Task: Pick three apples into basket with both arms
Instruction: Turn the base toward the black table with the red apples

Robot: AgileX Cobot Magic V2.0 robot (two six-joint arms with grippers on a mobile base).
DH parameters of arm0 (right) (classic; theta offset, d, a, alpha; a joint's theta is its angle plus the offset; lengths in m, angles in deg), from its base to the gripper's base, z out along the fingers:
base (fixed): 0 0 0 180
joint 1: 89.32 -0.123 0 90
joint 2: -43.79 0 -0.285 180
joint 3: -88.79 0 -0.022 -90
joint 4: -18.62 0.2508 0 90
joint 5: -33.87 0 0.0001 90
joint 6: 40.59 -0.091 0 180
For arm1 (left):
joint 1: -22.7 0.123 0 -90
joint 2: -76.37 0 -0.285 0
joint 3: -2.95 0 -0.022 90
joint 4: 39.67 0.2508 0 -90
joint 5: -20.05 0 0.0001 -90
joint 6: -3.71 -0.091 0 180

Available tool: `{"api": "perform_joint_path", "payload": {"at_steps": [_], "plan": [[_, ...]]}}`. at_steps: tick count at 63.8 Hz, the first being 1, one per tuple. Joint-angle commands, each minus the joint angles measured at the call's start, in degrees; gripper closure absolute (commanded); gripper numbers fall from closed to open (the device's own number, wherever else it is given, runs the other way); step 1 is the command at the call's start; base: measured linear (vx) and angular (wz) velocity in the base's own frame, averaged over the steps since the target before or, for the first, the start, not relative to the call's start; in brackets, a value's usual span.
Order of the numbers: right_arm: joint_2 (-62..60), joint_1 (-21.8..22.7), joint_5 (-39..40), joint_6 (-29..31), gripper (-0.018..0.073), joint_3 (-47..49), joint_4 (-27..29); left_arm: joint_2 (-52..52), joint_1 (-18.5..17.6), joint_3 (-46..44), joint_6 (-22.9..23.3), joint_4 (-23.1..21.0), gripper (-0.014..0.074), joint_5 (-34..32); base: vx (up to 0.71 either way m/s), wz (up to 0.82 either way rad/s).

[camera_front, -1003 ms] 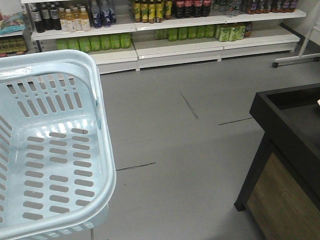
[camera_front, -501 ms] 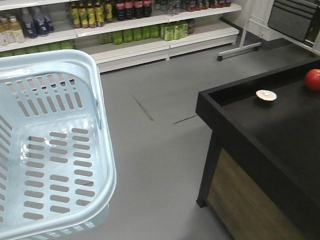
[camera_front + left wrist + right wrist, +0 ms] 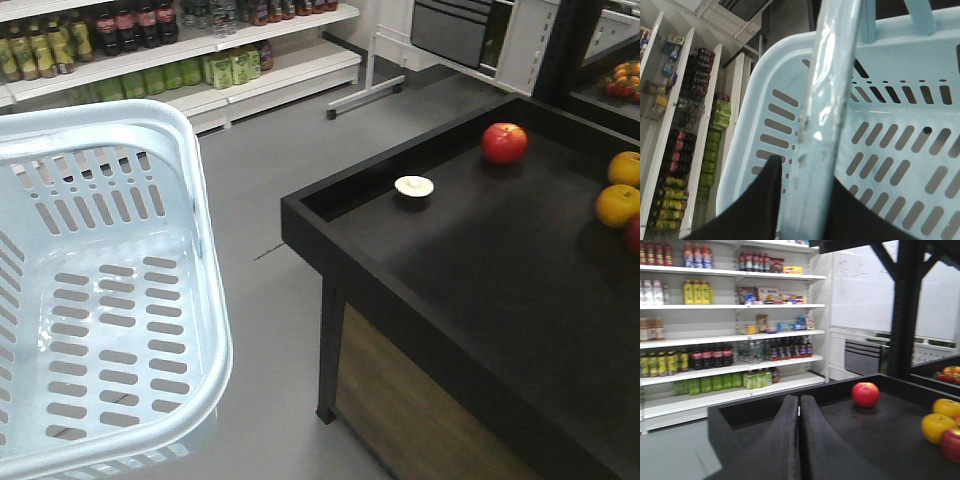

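Observation:
The pale blue basket (image 3: 205,250) fills the left of the front view and holds nothing. My left gripper (image 3: 805,185) is shut on the basket's handle bar (image 3: 827,90), one black finger on each side. One red apple (image 3: 504,143) sits at the far side of the black display table (image 3: 470,280). A second red apple (image 3: 634,233) shows partly at the right edge. In the right wrist view my right gripper (image 3: 799,402) is shut on nothing, its fingers touching, short of the red apple (image 3: 865,394). Another red apple (image 3: 951,445) is at the lower right.
Two yellow-orange fruits (image 3: 617,204) lie near the table's right edge, and a small white round object (image 3: 414,187) lies near its far left corner. The table has a raised black rim. Drink shelves (image 3: 150,50) line the back wall across grey floor.
The view has swung right: the black table slid from the right edge toward the middle and more fruit came into sight. The basket keeps its place in the frame.

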Motion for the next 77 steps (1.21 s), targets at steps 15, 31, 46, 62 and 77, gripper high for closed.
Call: {"api": "perform_joint_path", "payload": {"at_steps": [15, 31, 46, 62, 77], "plan": [[-0.59, 0.04, 3.98, 0.36, 0.0568, -0.85, -0.29, -0.27, 0.0, -1.86, 0.83, -0.82, 0.0603, -5.58, 0.11, -0.44], [-0.59, 0.04, 3.98, 0.36, 0.0568, -0.85, -0.29, -0.27, 0.0, -1.86, 0.83, -0.82, 0.0603, -5.58, 0.12, -0.46], [-0.59, 0.04, 3.98, 0.36, 0.0568, -0.85, -0.29, -0.27, 0.0, -1.86, 0.83, -0.82, 0.0603, -5.58, 0.11, -0.44], [-0.59, 0.04, 3.98, 0.36, 0.0568, -0.85, -0.29, -0.27, 0.0, -1.86, 0.83, -0.82, 0.0603, -5.58, 0.11, -0.43], [-0.59, 0.04, 3.98, 0.36, 0.0568, -0.85, -0.29, -0.27, 0.0, -1.86, 0.83, -0.82, 0.0603, -5.58, 0.09, -0.42]]}}
